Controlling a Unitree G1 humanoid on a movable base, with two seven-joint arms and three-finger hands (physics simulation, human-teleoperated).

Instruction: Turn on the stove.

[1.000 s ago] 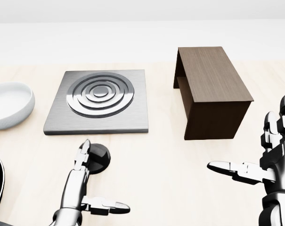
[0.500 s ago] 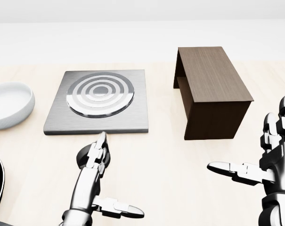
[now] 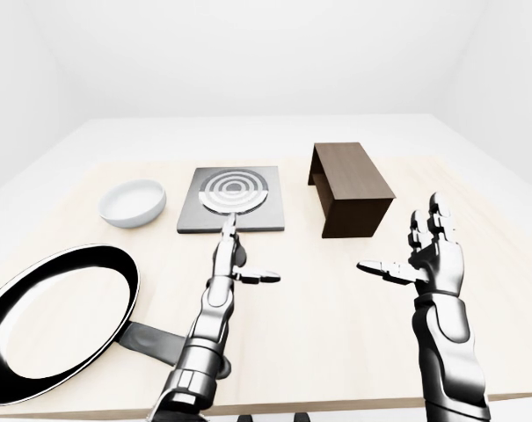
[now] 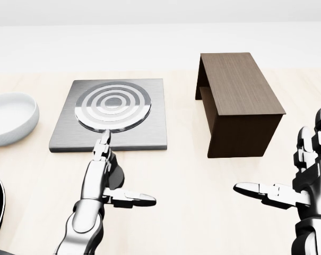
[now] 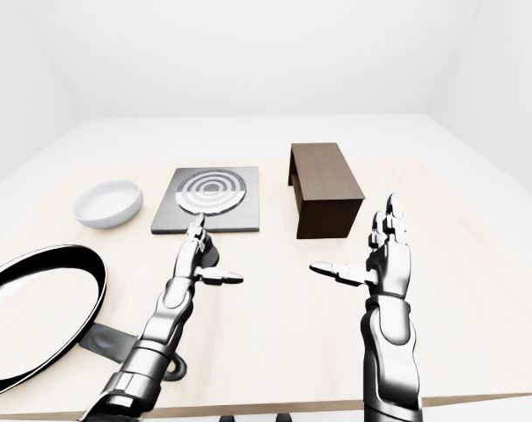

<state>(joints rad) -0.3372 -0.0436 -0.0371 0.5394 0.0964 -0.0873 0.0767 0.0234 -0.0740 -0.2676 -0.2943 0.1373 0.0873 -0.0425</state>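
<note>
Steel stove (image 4: pixel 110 117) lies under my wide-open left hand (image 4: pixel 104 183), which hides its black knob (image 4: pixel 116 179); I may overshoot it.

bright, even, sharp render; soft faint shadows on the table (image 3: pixel 318 299), no glare or blur.

- The stove (image 4: pixel 110 116) is a brushed grey metal plate, its burner patterned with concentric rings in light and dark silver.
- The counter (image 4: pixel 181 191) is pale, cream-coloured wood.
- The box (image 4: pixel 239 103) is dark brown with a fine wood grain.
- The bowl (image 3: pixel 133 201) is plain white.
- The pan (image 3: pixel 56 318) is glossy black with a bright rim.
- Each robot hand, left (image 4: pixel 99 175) and right (image 4: pixel 303 175), is matte white with black joints.
</note>
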